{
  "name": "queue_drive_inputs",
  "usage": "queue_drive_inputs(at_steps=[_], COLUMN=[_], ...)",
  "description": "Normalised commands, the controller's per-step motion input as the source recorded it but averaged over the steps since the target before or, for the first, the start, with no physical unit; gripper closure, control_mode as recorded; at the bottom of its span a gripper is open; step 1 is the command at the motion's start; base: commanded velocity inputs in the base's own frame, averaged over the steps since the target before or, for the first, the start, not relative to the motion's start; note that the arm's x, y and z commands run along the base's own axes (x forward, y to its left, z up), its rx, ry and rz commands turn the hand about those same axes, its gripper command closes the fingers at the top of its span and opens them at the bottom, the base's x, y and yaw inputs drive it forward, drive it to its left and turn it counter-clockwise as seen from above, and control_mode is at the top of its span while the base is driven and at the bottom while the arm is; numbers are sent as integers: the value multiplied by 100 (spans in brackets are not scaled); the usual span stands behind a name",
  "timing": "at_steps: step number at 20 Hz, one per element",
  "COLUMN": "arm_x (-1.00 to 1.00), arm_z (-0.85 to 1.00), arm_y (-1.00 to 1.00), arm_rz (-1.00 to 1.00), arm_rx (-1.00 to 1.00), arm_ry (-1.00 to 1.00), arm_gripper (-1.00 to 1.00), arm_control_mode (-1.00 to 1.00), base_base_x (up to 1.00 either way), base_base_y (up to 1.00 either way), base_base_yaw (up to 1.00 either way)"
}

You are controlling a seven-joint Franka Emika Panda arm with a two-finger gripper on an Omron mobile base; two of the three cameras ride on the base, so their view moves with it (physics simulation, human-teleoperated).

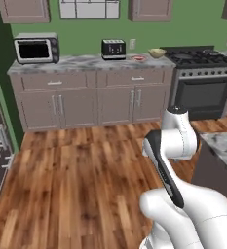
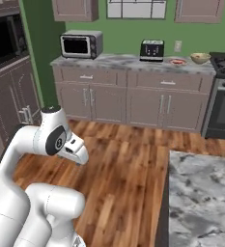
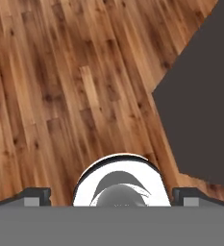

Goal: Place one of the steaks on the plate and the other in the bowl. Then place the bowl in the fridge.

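Observation:
The plate (image 1: 139,58) (image 2: 178,61), small with a reddish rim, lies on the far marble counter beside the stove. Just right of it stands the tan bowl (image 1: 157,52) (image 2: 200,58). From this distance I cannot make out the steaks, and the fridge is out of view. My arm is folded close to the base, far from that counter. In the hand view my gripper (image 3: 111,197) points down at the wooden floor. It is open, its two dark fingertips (image 3: 36,196) stand wide apart, and nothing is between them.
On the far counter (image 1: 85,63) stand a toaster oven (image 1: 36,48) and a black toaster (image 1: 113,48). The stove (image 1: 202,73) is at the right. A marble-topped island (image 2: 201,193) stands close on my right, and dark tall cabinets (image 2: 7,72) on the left. Wooden floor lies between.

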Motion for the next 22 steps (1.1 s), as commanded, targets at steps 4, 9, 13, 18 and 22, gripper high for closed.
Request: queue_drive_inputs(at_steps=[4,9,13,18,22], arm_x=[0,0,0,0,0], arm_z=[0,0,0,0,0], arm_y=[0,0,0,0,0], arm_rz=[0,0,0,0,0], arm_rx=[0,0,0,0,0], arm_ry=[0,0,0,0,0], arm_gripper=[-100,-100,-100,-100,-100], arm_control_mode=[100,100,100,100,100], base_base_x=[100,100,100,100,100], base_base_y=[0,0,0,-4,-6], base_base_yaw=[0,0,0,0,0])
